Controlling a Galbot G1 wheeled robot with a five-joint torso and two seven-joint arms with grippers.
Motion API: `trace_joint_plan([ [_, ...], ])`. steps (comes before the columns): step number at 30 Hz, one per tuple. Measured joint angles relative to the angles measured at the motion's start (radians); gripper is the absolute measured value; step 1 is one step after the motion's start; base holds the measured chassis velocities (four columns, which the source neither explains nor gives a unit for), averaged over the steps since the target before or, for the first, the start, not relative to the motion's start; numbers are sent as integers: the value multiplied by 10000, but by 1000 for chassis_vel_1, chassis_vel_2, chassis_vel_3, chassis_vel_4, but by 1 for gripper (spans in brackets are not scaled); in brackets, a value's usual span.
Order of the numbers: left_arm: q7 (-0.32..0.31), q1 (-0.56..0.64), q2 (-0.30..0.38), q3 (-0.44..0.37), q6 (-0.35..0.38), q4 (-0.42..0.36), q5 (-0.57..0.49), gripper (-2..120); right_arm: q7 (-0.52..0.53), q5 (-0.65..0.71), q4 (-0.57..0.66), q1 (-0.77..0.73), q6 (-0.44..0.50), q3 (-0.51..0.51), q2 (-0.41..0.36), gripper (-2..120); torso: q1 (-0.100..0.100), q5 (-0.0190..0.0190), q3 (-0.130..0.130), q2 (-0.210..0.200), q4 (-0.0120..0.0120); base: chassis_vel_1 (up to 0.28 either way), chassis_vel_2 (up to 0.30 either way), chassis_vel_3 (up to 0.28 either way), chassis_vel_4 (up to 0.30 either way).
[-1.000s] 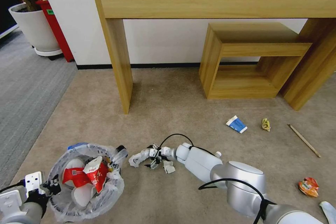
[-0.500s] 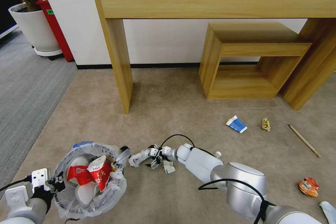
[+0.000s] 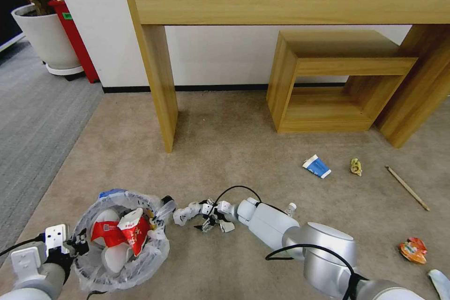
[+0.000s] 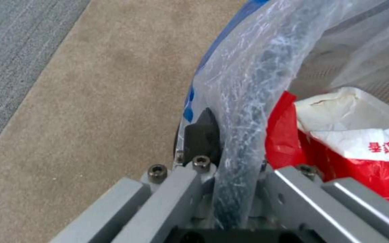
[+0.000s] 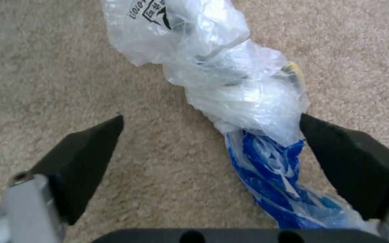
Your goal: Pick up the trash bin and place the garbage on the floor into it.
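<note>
The trash bin (image 3: 123, 240), lined with a crinkly clear bag, holds red-and-white wrappers and hangs at the lower left. My left gripper (image 3: 75, 246) is shut on its bagged rim (image 4: 241, 148). My right gripper (image 3: 206, 219) is low over the carpet, open, with a twisted clear and blue plastic bag (image 5: 244, 101) lying between its fingers (image 5: 86, 148). That bag (image 3: 186, 213) stretches toward the bin. More garbage lies on the floor (image 3: 234, 150) to the right: a blue-white carton (image 3: 316, 167), a yellow scrap (image 3: 356, 166), a wooden stick (image 3: 407, 188), an orange wrapper (image 3: 413, 249) and a white slipper (image 3: 440, 282).
A wooden console table's leg (image 3: 159, 84) stands ahead, with a low wooden shelf (image 3: 328, 79) to its right against the wall. Grey carpet (image 3: 33, 117), a white planter (image 3: 44, 37) and a tall red bin (image 3: 74, 40) are at the far left.
My left arm has carried the bin a little to the right, toward the plastic bag. My right gripper has sunk slightly closer to the carpet over the bag.
</note>
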Motion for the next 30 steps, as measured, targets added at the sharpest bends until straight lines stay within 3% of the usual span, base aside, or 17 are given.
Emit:
trace_joint_plan([
  [2,13,0,-7,11,-5,0,19,0,-11,12,0,1,-1,2,0,96,0,0,0,0,0,0,0,0,0],
  [4,97,4,-62,86,-26,-1,156,0,-21,121,4,-3,-19,4,0,84,0,-1,1,0,1,0,0,0,0],
  [6,112,4,-66,104,-30,-2,191,0,-21,157,15,-15,-22,-1,0,80,0,-1,0,0,0,0,0,0,0],
  [21,442,81,-65,201,-182,-6,755,0,6,517,269,-158,-29,-50,0,21,0,0,0,0,0,0,0,0,0],
  [28,488,92,-65,211,-212,-33,889,0,118,595,389,-163,-9,-84,0,0,0,0,0,0,1,0,0,0,0],
  [30,495,96,-70,215,-221,-40,934,0,170,609,406,-162,-5,-90,0,0,0,0,0,0,1,0,0,0,0],
])
